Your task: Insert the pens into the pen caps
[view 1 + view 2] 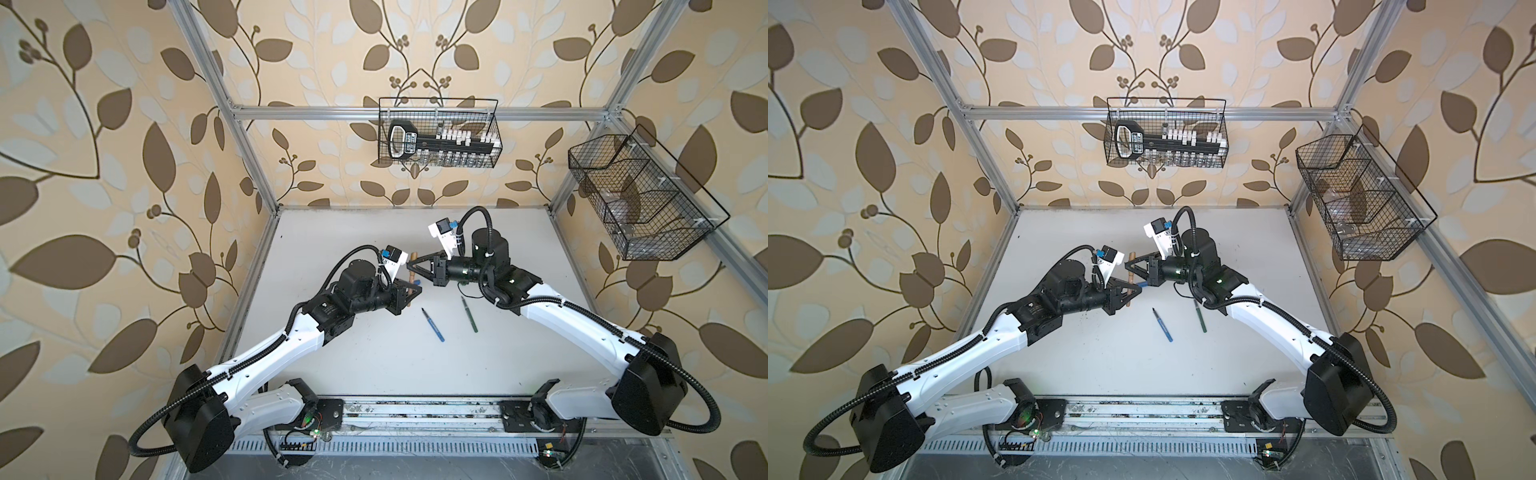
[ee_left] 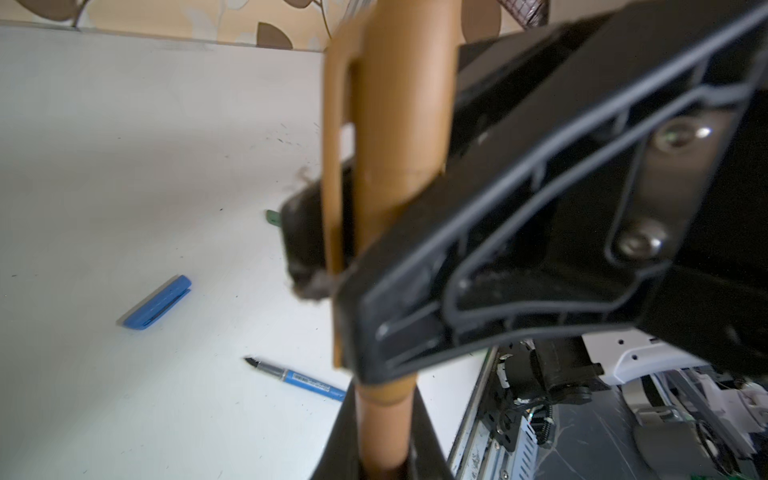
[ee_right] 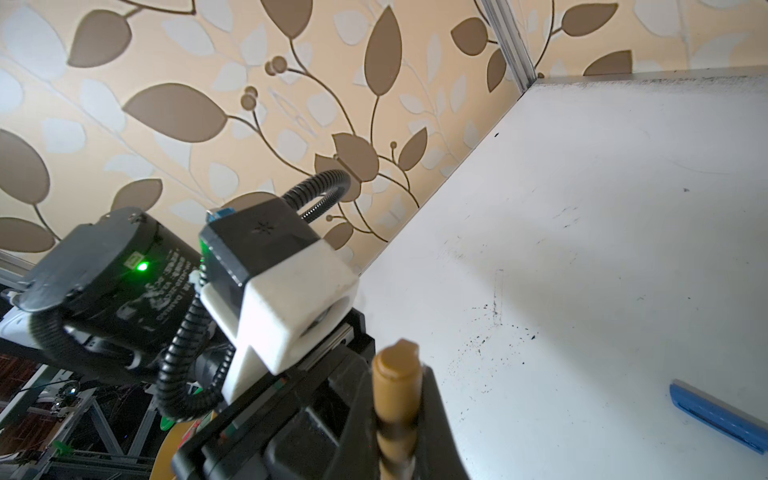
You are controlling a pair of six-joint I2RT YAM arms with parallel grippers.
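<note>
L gripper (image 1: 414, 291) jaws clamped tan-brown pen (image 2: 382, 432); R gripper (image 1: 412, 266) jaws pinched tan-brown cap (image 2: 399, 104), barrel inside it. On table (image 1: 374, 365): blue pen (image 1: 433, 325), green pen (image 1: 469, 316).

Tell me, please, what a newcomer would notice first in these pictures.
The two grippers meet in mid-air at the centre: the left gripper holds the tan-brown pen, the right gripper the tan-brown cap, both in one line. Beside them, a blue pen and a green pen lie uncapped on the white table.
</note>
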